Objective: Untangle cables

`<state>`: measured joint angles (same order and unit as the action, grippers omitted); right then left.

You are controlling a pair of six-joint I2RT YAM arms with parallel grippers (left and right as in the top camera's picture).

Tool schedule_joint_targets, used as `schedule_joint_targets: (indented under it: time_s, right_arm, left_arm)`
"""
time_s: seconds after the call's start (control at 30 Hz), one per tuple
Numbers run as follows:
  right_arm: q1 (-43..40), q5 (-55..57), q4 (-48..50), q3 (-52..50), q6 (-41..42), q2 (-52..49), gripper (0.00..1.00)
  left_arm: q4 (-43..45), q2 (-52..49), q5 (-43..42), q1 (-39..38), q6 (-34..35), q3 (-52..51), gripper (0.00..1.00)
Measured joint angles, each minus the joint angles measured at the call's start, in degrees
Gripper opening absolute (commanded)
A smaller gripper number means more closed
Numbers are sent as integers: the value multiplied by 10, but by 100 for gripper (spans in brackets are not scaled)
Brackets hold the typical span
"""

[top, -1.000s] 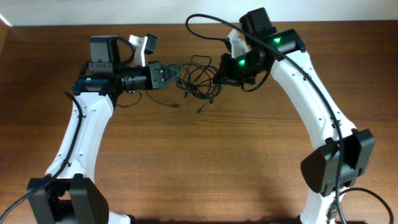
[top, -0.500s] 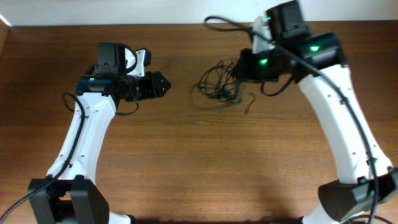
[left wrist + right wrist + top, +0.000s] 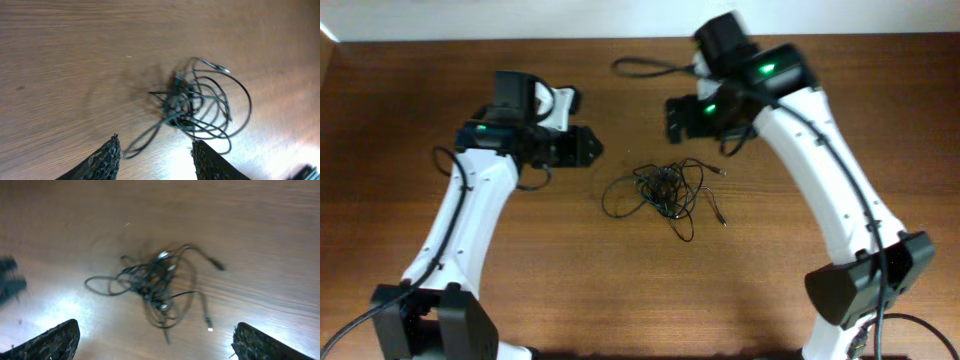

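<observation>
The cables (image 3: pixel 660 190) lie as one loose black clump on the wooden table, between the two arms, with a few plug ends sticking out to the right. My left gripper (image 3: pixel 590 150) hovers up and to the left of the clump, open and holding nothing. In the left wrist view the cables (image 3: pixel 195 107) lie on the table beyond the left gripper (image 3: pixel 155 147), and one loop trails between the spread fingers. My right gripper (image 3: pixel 675 115) hangs above the clump's far side, wide open. In the right wrist view the cables (image 3: pixel 155 282) lie beyond the empty right gripper (image 3: pixel 156 330).
A thick black arm cable (image 3: pixel 640 68) loops out behind the right arm near the table's back edge. Both white arms (image 3: pixel 460 230) (image 3: pixel 840 200) flank the middle, with their bases at the front corners.
Both grippers held the clump, then the right one carried it rightwards. Now both jaws are apart, the clump lies on the table further forward, and the left arm has come down lower.
</observation>
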<state>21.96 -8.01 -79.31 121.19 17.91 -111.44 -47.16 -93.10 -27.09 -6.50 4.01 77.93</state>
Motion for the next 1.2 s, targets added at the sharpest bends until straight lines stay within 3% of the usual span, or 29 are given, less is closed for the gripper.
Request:
schedule_joint_targets:
  time_s: [0.17, 0.3, 0.37, 0.47, 0.63, 0.93, 1.1, 1.2]
  right_arm:
    - [-120, -24, -32, 6, -4, 0, 99]
    - [-124, -35, -36, 6, -8, 0, 99]
    - [-124, -37, -36, 6, -12, 0, 99]
    - [-124, -37, -37, 6, -17, 0, 99]
    - [-124, -37, -42, 6, -21, 0, 99]
    - [-124, -39, -43, 6, -21, 0, 99]
    - [-124, -39, -43, 6, -21, 0, 99]
    - [-124, -39, -43, 6, -21, 0, 99]
  left_arm:
    - [0, 0, 42, -116, 5, 0, 27]
    - [-2, 0, 64, -164, 42, -7, 15]
    - [0, 0, 86, -188, 106, -29, 10]
    - [-1, -19, 165, -233, 230, -53, 13]
    - [30, -86, 238, -249, 353, -58, 13]
    - [154, -190, 255, -249, 381, -60, 14]
    - [176, -193, 256, -249, 387, -60, 38]
    - [182, -209, 257, -251, 389, -57, 34]
